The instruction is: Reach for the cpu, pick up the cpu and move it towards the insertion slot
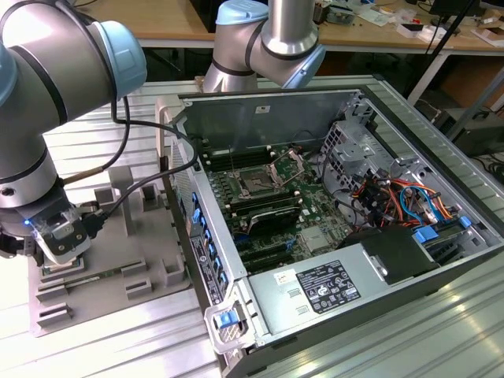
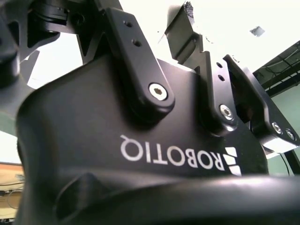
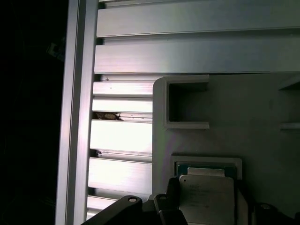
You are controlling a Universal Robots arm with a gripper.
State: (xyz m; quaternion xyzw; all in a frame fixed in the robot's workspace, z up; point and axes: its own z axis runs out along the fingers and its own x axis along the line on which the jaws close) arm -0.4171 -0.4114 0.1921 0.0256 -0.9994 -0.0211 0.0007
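Ribbed aluminium table slats [image 1: 118,346] carry a pale grey moulded plastic tray [image 1: 118,264] towards the exterior view's left and an open grey metal computer case [image 1: 260,118] towards its right. The black two-fingered gripper [image 1: 61,244] is seen lowered onto the near end of the tray. In the first wrist view the cpu [image 3: 206,199], a small flat square chip with a silvery-white metal top plate and a thin greenish rim, is seen lying in a shallow framed pocket of the tray, with dark gripper parts close along two opposite sides. Whether the gripper is clamped on the chip or merely straddles it cannot be told.

The insertion slot [image 1: 257,183], a small dark square socket with a shiny silver frame on the green circuit board, lies well apart from the chip, inside the case.

Several risks are judged likely. If the chip is gripped off-centre on its thin edges, it could be tilted, jammed against the pocket's rim or dropped. On the way across, the case wall could be struck if too little height is gained. The black cable [image 1: 126,130] hanging from the arm could be snagged on the tray's upright blocks.
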